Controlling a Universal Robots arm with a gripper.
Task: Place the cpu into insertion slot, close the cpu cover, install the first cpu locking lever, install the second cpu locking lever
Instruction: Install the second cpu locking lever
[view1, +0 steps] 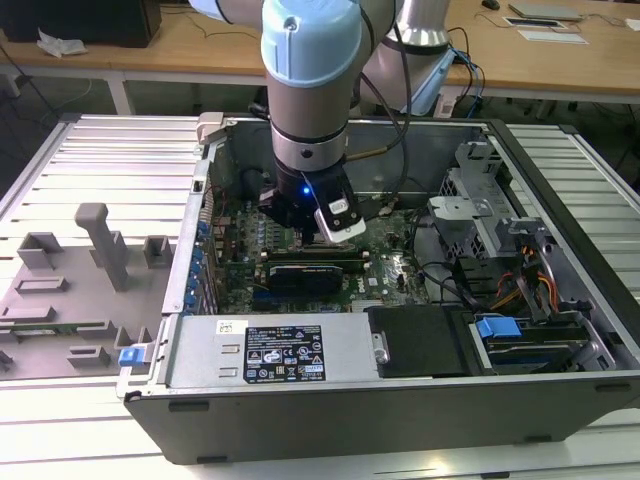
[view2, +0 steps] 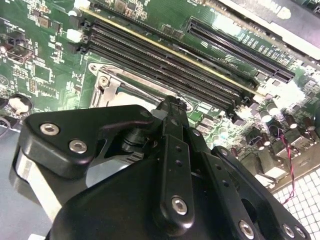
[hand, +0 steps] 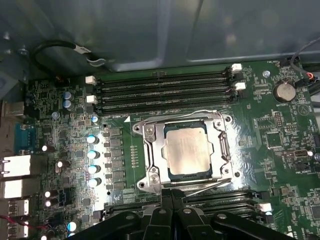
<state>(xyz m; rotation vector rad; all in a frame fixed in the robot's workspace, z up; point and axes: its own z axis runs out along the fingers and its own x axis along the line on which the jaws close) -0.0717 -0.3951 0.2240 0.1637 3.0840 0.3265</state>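
Black gripper (view1: 318, 232) low inside the open grey computer case (view1: 400, 400).

First wrist view: the dull silver square cpu (hand: 188, 151) sat in the metal-rimmed insertion slot (hand: 149, 131), thin silver cpu cover (hand: 221, 146) seemingly closed; fingertips (hand: 169, 196) met, holding nothing.

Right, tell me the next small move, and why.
Probably nudge the near locking lever down: the cpu sits under the closed cpu cover, and that wire beside the gripper seems to lie slanted, perhaps unlatched.
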